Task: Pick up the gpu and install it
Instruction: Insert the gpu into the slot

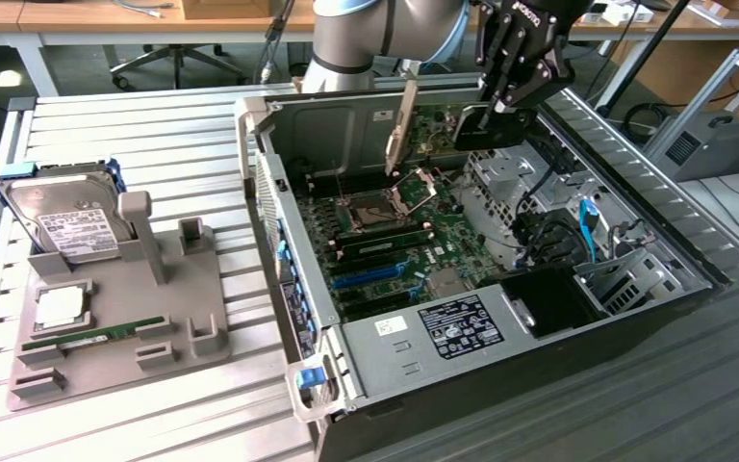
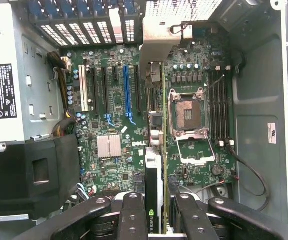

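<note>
exterior view: my gripper (image 1: 508, 101) hung over the open computer case (image 1: 344, 366), pinching the gpu (image 1: 485, 130) above the motherboard (image 1: 389, 221), not seated. wrist view: the gpu (image 2: 152, 175) ran edge-on between my fingers (image 2: 134, 215), seemingly beside the blue pcie slot (image 2: 127, 90) rather than over it. i judged the step needed the card upright, its edge squared to a slot, and a straight descent.

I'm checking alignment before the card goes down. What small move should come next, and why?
Probably a small sideways shift toward the long blue slot. The gripper holds the graphics card edge-down above the motherboard, and its edge seems to sit between that slot and the processor socket.
</note>
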### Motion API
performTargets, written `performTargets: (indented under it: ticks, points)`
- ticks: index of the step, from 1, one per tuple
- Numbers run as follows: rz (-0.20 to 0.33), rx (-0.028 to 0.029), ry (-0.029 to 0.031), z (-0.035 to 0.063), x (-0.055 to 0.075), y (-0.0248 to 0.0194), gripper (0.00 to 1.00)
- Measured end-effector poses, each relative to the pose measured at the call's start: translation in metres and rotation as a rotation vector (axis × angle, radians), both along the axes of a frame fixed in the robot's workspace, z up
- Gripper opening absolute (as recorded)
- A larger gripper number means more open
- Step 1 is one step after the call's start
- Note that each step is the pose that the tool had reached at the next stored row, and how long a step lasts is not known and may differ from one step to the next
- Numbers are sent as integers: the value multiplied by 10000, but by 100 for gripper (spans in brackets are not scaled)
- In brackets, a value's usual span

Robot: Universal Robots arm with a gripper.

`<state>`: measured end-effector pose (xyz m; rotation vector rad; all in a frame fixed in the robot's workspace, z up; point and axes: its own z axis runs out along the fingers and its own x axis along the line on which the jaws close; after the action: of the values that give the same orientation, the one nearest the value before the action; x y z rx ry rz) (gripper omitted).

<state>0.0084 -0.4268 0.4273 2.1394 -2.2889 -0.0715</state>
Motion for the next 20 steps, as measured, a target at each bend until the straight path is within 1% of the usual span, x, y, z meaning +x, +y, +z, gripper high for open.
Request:
performTargets:
  ticks: [5, 20]
  points:
    - [1, 0, 0, -1, -13, 0, 27]
    - [0, 1, 0, -9, -314, 0, 27]
